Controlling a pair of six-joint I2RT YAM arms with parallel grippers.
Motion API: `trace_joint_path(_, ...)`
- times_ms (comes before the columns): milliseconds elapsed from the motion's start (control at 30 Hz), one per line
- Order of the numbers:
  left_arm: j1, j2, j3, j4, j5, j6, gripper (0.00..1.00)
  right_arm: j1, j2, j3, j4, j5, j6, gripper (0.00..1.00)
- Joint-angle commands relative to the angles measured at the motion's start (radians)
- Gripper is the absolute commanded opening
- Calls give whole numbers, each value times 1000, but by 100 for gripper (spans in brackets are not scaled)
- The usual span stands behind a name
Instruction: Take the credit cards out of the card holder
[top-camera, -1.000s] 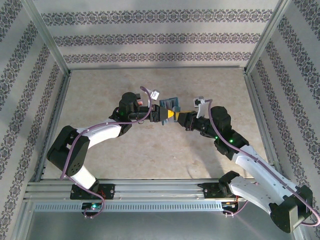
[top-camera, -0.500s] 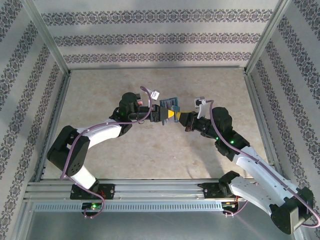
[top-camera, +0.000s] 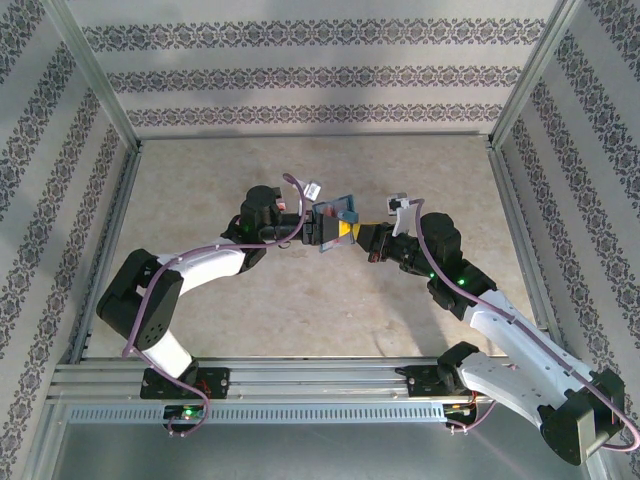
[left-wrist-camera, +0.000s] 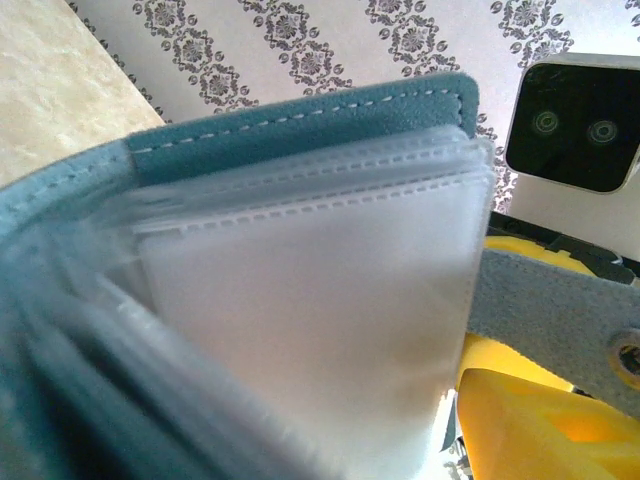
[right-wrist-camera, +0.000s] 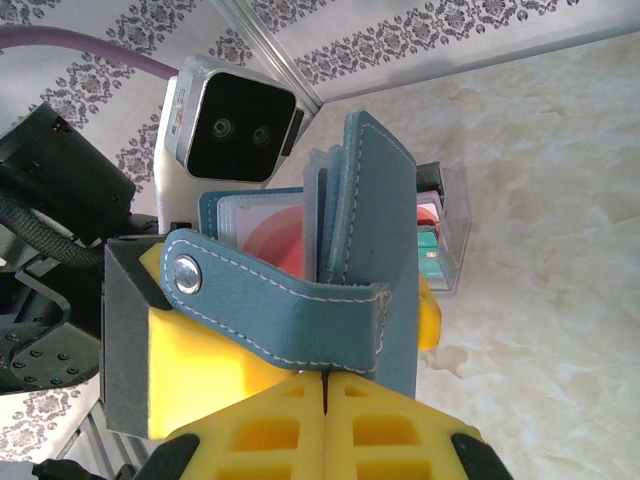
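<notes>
Mid-table, right gripper (right-wrist-camera: 325, 385) pinched shut on card holder (top-camera: 338, 212) cover. Left gripper (top-camera: 330, 230) straddles it, grip unclear. Red credit card (right-wrist-camera: 282, 240) inside. Enclosure walls (top-camera: 60, 200) well apart.

Same build on left arm (top-camera: 200, 268) and right arm (top-camera: 500, 330) — white link shells, black joint housings, lilac cable (top-camera: 163, 278) looped along each. Green LEDs (top-camera: 463, 283) on right arm joints. Right gripper (right-wrist-camera: 327, 392) — yellow fingers (right-wrist-camera: 262, 432), square pockets. Left wrist cam (right-wrist-camera: 232, 125), right wrist cam (left-wrist-camera: 578, 120): white case, black face, twin lenses.

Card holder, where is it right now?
In the top view the card holder is over the middle of the table, between the left tool and the right tool.
</notes>
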Motion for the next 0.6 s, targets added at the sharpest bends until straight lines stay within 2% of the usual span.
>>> trace_joint_path(0, -24, 9, 45, 77, 46, -5, 74, -2, -14, 3, 13, 7, 4, 0)
trace_joint_path(100, -25, 10, 52, 84, 48, -8, 75, -2, -15, 0, 14, 7, 6, 0)
trace_joint_path(300, -27, -1, 45, 47, 37, 21, 69, -2, -17, -3, 17, 10, 9, 0)
trace_joint_path(433, -27, -14, 46, -2, 26, 53, 54, -2, -22, -4, 16, 15, 6, 0)
trace_joint_path(500, -27, -22, 46, -23, 23, 69, 54, -1, -25, -4, 14, 17, 5, 0)
trace_joint_path(567, -27, -30, 47, -44, 21, 84, 59, -3, -29, -4, 10, 22, 4, 0)
